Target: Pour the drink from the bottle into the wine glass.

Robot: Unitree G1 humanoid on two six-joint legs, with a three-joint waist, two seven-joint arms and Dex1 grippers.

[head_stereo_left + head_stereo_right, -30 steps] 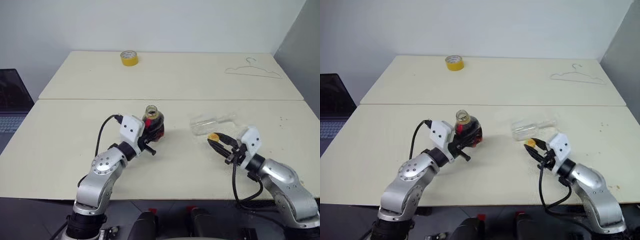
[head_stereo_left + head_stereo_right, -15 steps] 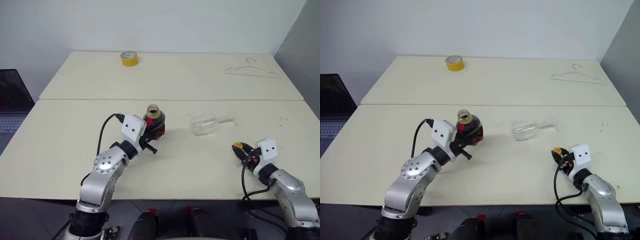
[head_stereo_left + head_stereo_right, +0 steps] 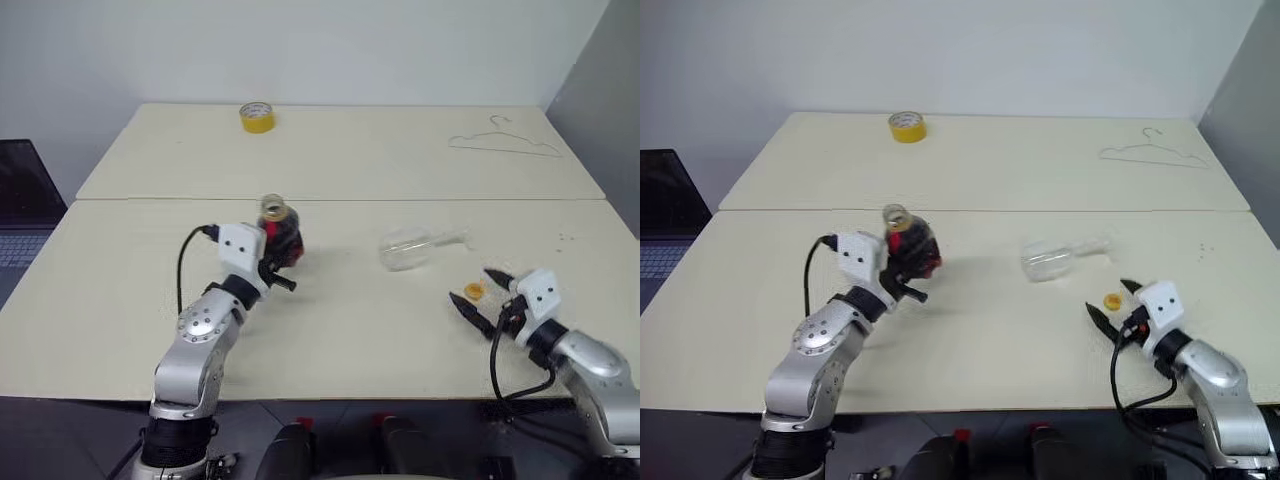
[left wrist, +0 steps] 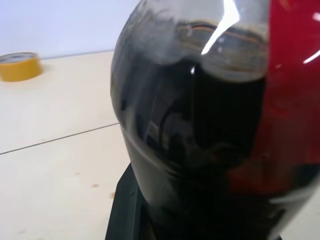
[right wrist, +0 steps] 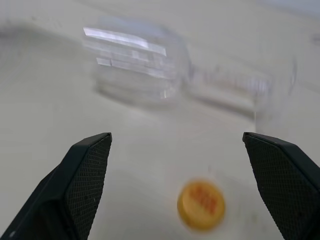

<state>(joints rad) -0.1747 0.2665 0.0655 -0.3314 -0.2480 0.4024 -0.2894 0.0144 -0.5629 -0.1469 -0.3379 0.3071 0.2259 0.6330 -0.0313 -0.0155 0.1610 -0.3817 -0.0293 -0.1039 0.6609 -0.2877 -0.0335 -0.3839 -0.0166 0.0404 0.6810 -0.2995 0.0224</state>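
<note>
**Cap off and loose on the table, bottle in left grip, glass lying down**

Left gripper (image 3: 902, 283): clamped tight on the small squat clear plastic bottle (image 3: 908, 243) with the red neck label. Neck is open, bottle tilts slightly. In the left wrist view the dark brown, near-black drink (image 4: 200, 150) fills most of the body, liquid line just under the shoulder.

Right gripper (image 3: 480, 292): black fingers (image 5: 82, 180) spread wide, holding nothing. Small round yellow screw cap (image 5: 201, 204) lies flat on the cream table (image 3: 350, 330), between the two fingertips and touching neither.

Clear stemmed wine glass (image 3: 412, 247): on its side on the table, just beyond the right gripper and a bit towards the robot's left of it. Bowl points towards the left gripper, stem and round foot point away from it. It sits between the two grippers, nearer the right one, well apart from the bottle.

Far side of the table, well beyond both grippers: yellow tape roll (image 3: 257, 116) beyond the left one, thin wire clothes hanger (image 3: 505, 142) lying flat beyond the right one.
</note>
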